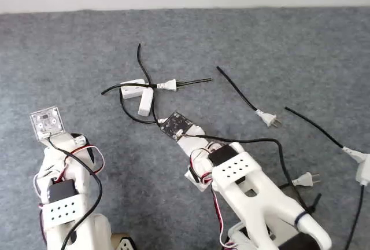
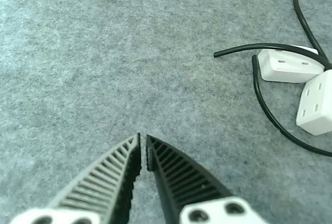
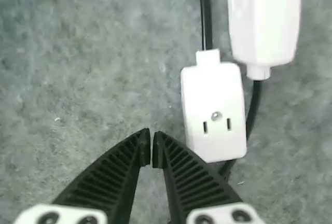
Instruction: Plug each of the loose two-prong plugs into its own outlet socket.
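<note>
Fingers (image 3: 124, 175) are pressing together, empty, on left gripper (image 2: 143, 145) and right gripper (image 3: 151, 141).
Pickup is seemingly pending: a socket (image 3: 214, 112) is sitting beside the right gripper, a second socket lying just right of it, needing opened fingers.

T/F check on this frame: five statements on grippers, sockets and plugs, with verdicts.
1. Both the left gripper and the right gripper are shut and hold nothing. True.
2. A plug is already seated in the near socket beside the right gripper. False: its slots show open and nothing is plugged in.
3. The near socket lies right beside a second socket. True.
4. The left gripper rests on top of a socket. False: it is over bare carpet, with both sockets off to one side.
5. A plug on a black cord lies loose on the carpet, apart from both sockets. True.
</note>
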Robot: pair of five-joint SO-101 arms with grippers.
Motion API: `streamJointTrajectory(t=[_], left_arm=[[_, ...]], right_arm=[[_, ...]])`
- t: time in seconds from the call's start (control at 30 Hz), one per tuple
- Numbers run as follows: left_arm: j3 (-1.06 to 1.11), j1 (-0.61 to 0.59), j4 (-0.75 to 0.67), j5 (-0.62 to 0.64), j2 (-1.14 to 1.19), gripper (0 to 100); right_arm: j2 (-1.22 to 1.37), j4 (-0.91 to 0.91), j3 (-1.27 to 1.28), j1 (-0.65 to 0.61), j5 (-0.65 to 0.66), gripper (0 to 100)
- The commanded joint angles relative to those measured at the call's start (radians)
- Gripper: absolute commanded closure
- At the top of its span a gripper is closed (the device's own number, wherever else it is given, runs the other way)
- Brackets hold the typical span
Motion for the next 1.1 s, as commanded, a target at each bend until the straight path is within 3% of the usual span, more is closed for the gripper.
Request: streamJointTrajectory(t=[0.0,0.3,0.57,0.93,1.07], left_arm=[[-0.033,0.002,-0.025,-0.006,-0.009,98],[-0.033,0.003,-0.009,-0.008,-0.009,98],[-0.033,0.003,-0.009,-0.008,-0.009,98],[-0.033,0.003,-0.003,-0.008,-0.009,98],[-0.033,0.003,-0.003,-0.008,-0.009,98]], right_arm=[[0.002,-0.030,-0.063,0.053,0.002,99.0],[0.002,-0.202,-0.064,0.219,0.011,99.0],[0.015,-0.242,-0.086,0.251,0.005,99.0],[0.394,-0.262,-0.351,0.371,0.009,99.0],[0.409,-0.251,-0.374,0.380,0.011,99.0]])
